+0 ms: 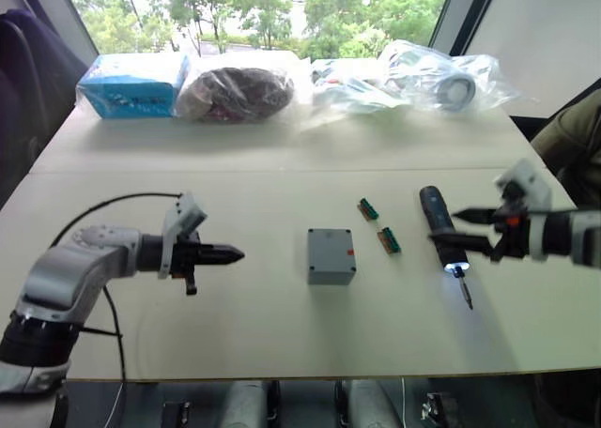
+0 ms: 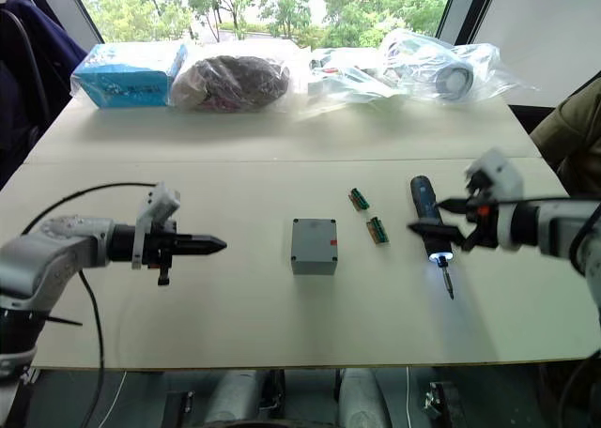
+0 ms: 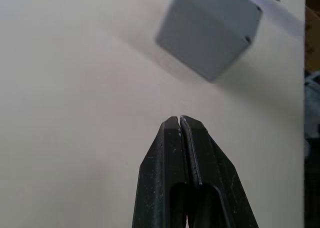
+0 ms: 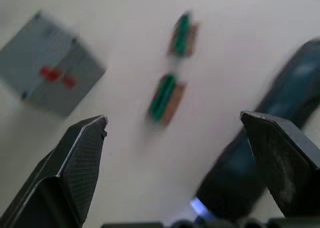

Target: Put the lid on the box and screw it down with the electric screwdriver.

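Pale beige table (image 1: pixel 282 353) is filling most of the scene, with a seam running left to right across its far half. Big window (image 1: pixel 254 6) is spanning the far side, daylight coming in, green trees showing outside. Dark angled frame (image 1: pixel 467 15) is standing at far right beside a grey wall panel (image 1: pixel 545 34). Dark chair back (image 1: pixel 23 62) is sitting at far left. Someone's olive sleeve (image 1: pixel 575 142) is showing at the right edge.
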{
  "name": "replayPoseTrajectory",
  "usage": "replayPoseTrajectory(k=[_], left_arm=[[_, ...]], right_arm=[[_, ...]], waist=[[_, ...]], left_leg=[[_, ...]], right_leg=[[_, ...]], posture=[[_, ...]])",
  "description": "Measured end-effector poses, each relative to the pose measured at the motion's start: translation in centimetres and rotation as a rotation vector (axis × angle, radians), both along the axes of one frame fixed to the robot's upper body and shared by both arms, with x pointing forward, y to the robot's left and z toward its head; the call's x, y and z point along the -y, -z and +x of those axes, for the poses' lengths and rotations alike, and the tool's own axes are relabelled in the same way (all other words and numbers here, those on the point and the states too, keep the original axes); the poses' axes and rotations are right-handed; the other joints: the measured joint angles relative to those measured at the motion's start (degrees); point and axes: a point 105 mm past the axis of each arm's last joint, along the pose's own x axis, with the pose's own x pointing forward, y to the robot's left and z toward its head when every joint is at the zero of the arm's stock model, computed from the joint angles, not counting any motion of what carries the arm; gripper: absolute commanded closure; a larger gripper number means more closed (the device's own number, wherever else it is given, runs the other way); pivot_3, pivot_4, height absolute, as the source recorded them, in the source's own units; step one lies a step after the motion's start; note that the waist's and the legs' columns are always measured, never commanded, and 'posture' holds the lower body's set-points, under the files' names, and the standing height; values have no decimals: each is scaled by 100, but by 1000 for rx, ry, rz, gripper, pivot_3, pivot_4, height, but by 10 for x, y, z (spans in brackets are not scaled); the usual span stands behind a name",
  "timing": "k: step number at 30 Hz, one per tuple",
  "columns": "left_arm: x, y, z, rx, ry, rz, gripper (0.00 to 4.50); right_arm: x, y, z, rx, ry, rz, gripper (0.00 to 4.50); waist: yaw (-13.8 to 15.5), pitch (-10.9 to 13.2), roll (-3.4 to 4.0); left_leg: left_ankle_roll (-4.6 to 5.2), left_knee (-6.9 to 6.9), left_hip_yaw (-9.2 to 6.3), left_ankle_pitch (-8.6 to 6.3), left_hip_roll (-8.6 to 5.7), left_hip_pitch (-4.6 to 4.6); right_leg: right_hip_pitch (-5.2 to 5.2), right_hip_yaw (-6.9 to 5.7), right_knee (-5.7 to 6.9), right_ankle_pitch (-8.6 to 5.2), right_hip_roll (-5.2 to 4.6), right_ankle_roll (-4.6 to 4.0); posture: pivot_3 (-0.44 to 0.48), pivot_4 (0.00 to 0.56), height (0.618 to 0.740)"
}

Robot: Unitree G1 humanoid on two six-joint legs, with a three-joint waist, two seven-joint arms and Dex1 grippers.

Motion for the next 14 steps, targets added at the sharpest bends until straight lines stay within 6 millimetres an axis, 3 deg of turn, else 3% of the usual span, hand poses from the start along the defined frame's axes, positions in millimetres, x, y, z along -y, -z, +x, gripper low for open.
replayPoseTrajectory(k=[4, 7, 10, 14], left_arm=[[17, 4, -28, -41, 38, -23, 4500], [26, 14, -53, -108, 71, -28, 4500], [31, 18, -70, -150, 103, -28, 4500], [31, 21, -75, -161, 103, -24, 4500]], right_arm=[[-21, 4, -31, -22, -108, 55, 26], [-33, 13, -50, -68, -155, 81, 26], [-38, 21, -59, -95, -166, 88, 26], [-42, 24, -64, -101, -169, 81, 26]], waist=[[35, -3, -7], [33, -3, -8], [39, -3, -8], [44, -4, -7]], left_leg=[[9, -9, -3, -7, 2, 74], [7, -15, -5, -8, 5, 77], [6, -16, -5, -8, 5, 75], [5, -17, -5, -8, 4, 75]], right_leg=[[69, 4, -9, 4, -13, -7], [68, 6, -9, -7, -18, -27], [64, 6, -8, -12, -22, -37], [64, 4, -10, -20, -29, -52]], posture=[[0, 150, 740], [0, 150, 740], [0, 150, 740], [0, 150, 740]])
